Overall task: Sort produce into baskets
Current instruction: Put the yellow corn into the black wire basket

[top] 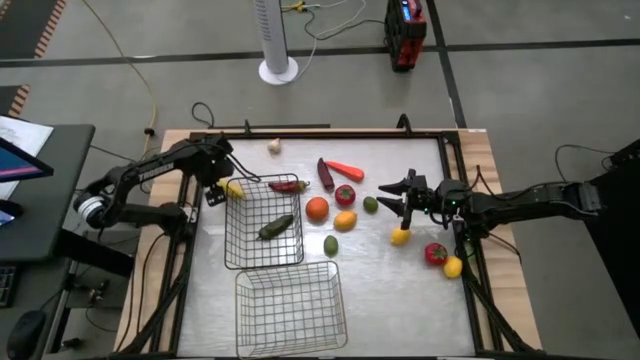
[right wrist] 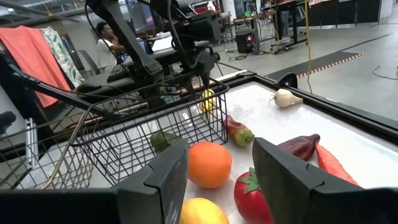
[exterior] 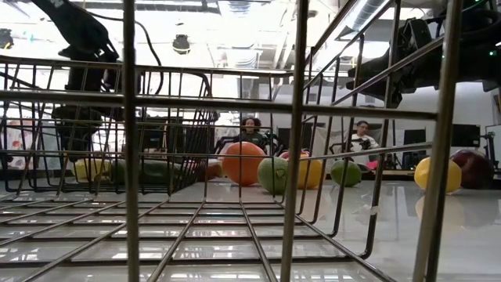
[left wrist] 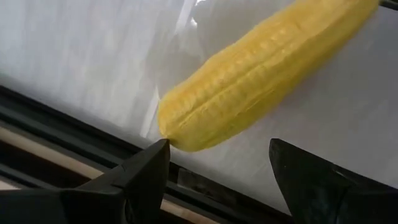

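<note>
A yellow corn cob (left wrist: pixel 261 74) lies on the white table beside the far left corner of a wire basket (top: pixel 263 222); it also shows in the high view (top: pixel 235 188). My left gripper (left wrist: pixel 217 158) is open, low over the table, with its fingers on either side of the cob's blunt end. My right gripper (top: pixel 388 196) is open and empty above the table. It points toward the table's left edge, at the orange (right wrist: pixel 209 163) and the tomato (right wrist: pixel 252 194). A green cucumber (top: pixel 275 227) lies in that basket. A second basket (top: pixel 290 308) stands nearer the table's front edge. My left gripper has one fingertip (left wrist: pixel 158 155) right at the corn cob's blunt end (left wrist: pixel 171 134). I cannot tell whether it touches. The other finger stands clear of the cob. The cob lies flat on the table.
Loose on the table are a garlic (top: pixel 274 146), chilli (top: pixel 288 186), eggplant (top: pixel 326 174), carrot (top: pixel 344 170), green fruits (top: pixel 370 204) (top: pixel 331 244), yellow fruits (top: pixel 345 221) (top: pixel 400 236) (top: pixel 453 266) and two red fruits (top: pixel 435 253). A dark frame rail (left wrist: pixel 74 124) edges the table beside the corn.
</note>
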Controlling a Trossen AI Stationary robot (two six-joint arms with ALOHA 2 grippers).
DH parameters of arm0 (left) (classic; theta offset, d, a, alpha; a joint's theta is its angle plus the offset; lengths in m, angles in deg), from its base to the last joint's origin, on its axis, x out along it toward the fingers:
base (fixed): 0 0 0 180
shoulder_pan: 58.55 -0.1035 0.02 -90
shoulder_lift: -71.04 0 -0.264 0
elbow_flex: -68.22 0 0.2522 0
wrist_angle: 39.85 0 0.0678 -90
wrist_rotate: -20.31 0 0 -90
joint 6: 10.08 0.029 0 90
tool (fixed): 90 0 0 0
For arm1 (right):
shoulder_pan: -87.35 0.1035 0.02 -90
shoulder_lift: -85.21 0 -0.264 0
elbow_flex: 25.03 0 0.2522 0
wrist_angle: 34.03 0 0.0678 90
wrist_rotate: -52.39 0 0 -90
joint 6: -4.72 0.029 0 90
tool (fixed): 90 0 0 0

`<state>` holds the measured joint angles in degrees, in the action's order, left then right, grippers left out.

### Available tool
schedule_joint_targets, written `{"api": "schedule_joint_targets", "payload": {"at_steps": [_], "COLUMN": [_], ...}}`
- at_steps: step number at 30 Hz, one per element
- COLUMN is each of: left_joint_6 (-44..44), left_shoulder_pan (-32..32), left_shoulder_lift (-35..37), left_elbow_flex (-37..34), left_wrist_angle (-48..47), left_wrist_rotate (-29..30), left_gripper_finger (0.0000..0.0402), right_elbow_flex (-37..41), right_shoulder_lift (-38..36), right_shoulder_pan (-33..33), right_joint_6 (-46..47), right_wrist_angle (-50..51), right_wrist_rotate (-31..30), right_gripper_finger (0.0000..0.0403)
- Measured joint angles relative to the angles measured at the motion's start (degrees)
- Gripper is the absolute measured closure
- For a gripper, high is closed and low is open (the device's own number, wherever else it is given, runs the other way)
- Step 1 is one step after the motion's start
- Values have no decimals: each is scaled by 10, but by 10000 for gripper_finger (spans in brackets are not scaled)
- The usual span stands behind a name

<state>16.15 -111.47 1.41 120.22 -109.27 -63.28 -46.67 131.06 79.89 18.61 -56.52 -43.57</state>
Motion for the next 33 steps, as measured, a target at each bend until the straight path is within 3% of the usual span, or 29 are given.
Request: {"api": "schedule_joint_targets", "payload": {"at_steps": [8, 25, 33], "left_joint_6": [41, 216, 271], "left_shoulder_pan": [-2, -2, -1], "left_shoulder_lift": [-9, -9, -8], "left_elbow_flex": [0, -6, -52], "left_wrist_angle": [34, 65, 79], "left_wrist_rotate": [-29, -57, -62], "left_gripper_finger": [139, 140, 192], "right_elbow_flex": [0, 0, 0], "right_shoulder_lift": [0, 0, 0], "right_shoulder_pan": [0, 0, 0], "right_joint_6": [2, 8, 8], "right_wrist_angle": [0, 0, 0], "right_wrist_rotate": [0, 15, 16], "right_gripper_finger": [196, 196, 196]}}
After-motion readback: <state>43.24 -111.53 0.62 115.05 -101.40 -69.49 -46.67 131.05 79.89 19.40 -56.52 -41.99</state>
